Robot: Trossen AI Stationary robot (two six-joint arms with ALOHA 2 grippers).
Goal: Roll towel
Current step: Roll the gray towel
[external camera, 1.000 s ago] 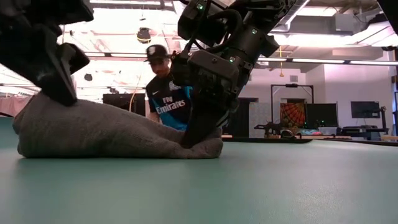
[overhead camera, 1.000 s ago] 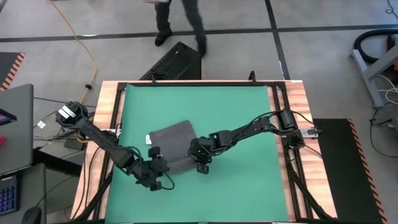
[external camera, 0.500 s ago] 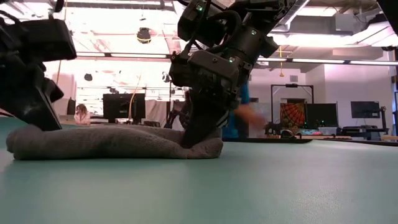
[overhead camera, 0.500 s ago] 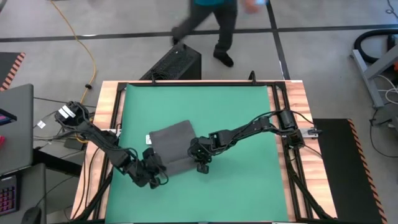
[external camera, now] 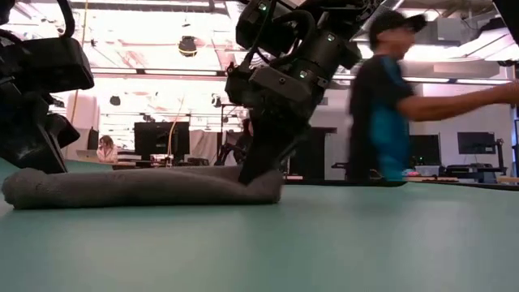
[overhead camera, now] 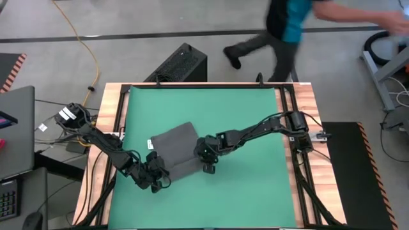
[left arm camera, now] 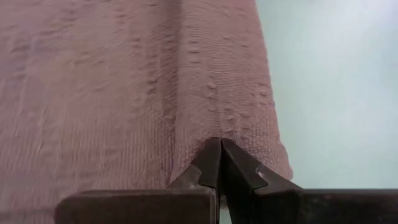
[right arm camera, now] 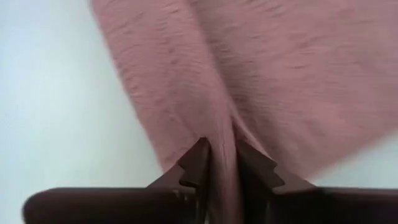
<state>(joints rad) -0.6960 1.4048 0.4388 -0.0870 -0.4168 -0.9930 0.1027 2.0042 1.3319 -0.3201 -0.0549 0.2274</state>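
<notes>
Towel pinched at the near left corner, partly folded.

Your towel lies left of centre in the high view on the green mat, near edge doubled into a low fold. Left gripper is clamped on the lower-left corner, right gripper opening at the lower-right corner. A person passes behind the table, right of centre in the low view.

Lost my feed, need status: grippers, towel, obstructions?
Left gripper shut on towel edge. Right gripper opening at other corner. Towel low on mat. Nothing in the way.
</notes>
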